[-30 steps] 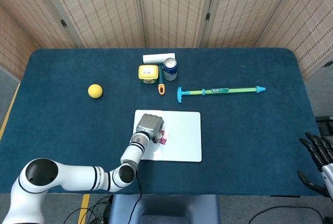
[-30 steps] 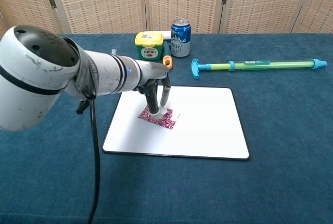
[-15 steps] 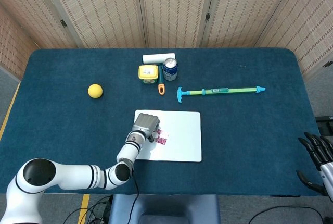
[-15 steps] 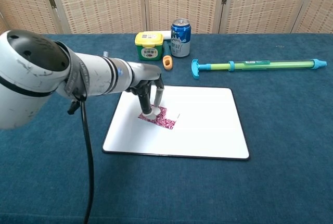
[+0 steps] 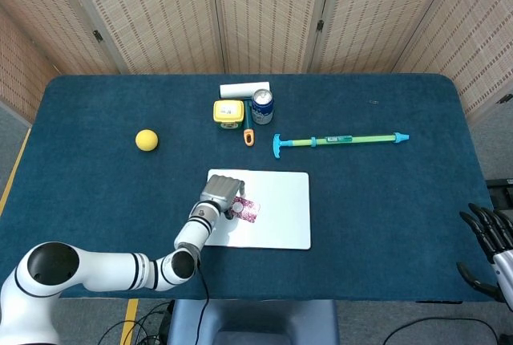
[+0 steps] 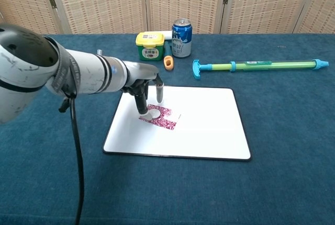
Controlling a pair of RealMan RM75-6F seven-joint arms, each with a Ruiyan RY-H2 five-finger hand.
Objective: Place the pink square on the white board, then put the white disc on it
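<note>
The white board (image 6: 204,125) (image 5: 280,217) lies on the blue table in front of me. The patterned pink square (image 6: 163,117) (image 5: 248,212) lies flat on the board's left half. A small white disc (image 6: 150,114) rests on the square's left part. My left hand (image 6: 145,88) (image 5: 224,193) hovers over the board's left edge with its fingers (image 6: 141,103) pointing down and apart; one fingertip stands just beside the disc's left rim, and nothing is held. My right hand (image 5: 488,241) hangs off the table's right side, fingers spread and empty.
Behind the board stand a blue can (image 6: 181,37), a yellow-green box (image 6: 149,45), a small orange item (image 6: 168,62) and a white roll (image 5: 244,89). A long green-and-blue pump toy (image 6: 256,66) lies to the right. A yellow ball (image 5: 146,140) sits far left.
My left hand has moved slightly to the left, leaving the white disc lying on the pink square. The right hand has not moved.
</note>
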